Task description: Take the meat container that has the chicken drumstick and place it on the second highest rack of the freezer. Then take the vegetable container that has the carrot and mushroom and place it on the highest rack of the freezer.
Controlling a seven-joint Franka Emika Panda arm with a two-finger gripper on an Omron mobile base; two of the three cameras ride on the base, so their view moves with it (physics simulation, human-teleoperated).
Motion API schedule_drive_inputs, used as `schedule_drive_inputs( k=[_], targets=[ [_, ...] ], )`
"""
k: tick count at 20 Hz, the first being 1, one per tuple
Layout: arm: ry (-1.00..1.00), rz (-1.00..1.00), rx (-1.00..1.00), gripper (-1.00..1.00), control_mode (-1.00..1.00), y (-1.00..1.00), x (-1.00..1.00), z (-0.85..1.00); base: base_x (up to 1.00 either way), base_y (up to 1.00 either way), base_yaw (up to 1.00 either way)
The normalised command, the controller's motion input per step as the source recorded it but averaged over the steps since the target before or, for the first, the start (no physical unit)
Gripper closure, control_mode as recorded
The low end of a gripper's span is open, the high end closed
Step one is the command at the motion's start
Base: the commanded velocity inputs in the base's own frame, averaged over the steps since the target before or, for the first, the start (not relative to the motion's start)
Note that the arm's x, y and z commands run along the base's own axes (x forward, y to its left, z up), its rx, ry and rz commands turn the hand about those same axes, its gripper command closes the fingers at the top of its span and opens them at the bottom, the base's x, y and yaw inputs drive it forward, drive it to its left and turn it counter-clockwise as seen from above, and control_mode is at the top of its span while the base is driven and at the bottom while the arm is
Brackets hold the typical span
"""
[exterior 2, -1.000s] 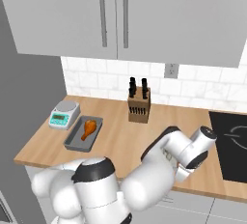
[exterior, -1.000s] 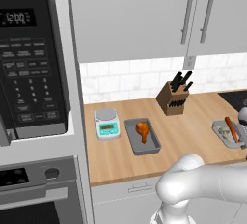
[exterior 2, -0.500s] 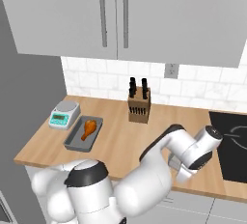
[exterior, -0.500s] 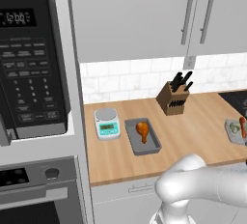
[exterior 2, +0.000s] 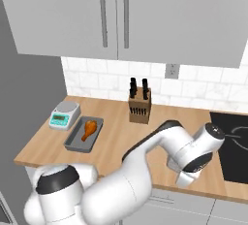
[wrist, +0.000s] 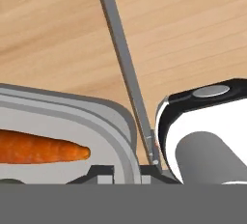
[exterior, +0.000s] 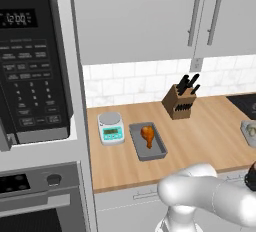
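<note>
The pale wooden surface [exterior: 200,131] is running across the middle of the left base view, under white wall cabinets [exterior: 150,16] and a white tiled backsplash. In the centre of that frame, a shallow grey rectangular meat container [exterior: 148,141] is lying flat on the wood, and the glossy orange-brown chicken drumstick [exterior: 147,135] is resting inside it. Just left of the container a small grey kitchen scale with a teal display [exterior: 111,127] is sitting, and up and to the right a wooden knife block with dark handles [exterior: 180,102] is standing near the wall. A black microwave [exterior: 30,61] is filling the upper left.

At the right edge of the left base view, the grey rim of the vegetable container [exterior: 249,132] is peeking in, well apart from the meat container. In the hand view its rounded grey corner [wrist: 103,121] is occupying the lower left, with the bright orange tapered carrot [wrist: 43,147] lying inside.

The claw's fingers are apart at the bottom of the hand view, right at that container's rim; whether they are pinching the rim I cannot tell.
</note>
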Motion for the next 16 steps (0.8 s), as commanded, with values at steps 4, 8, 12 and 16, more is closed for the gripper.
schedule_drive_inputs(
  k=[4,8,12,16],
  targets=[
    [-0.23,0.12,-0.29,1.0,-1.0,0.72,-0.41,0.72,0.0,0.0,0.0],
    [0.0,0.07,-0.22,1.0,-1.0,0.58,-0.41,0.47,0.0,0.0,0.0],
    [0.05,-0.05,0.0,1.0,-1.0,0.64,-0.44,0.49,0.0,0.0,0.0],
    [-0.03,-0.08,0.03,1.0,-1.0,0.63,-0.43,0.53,0.0,0.0,0.0]
  ],
)
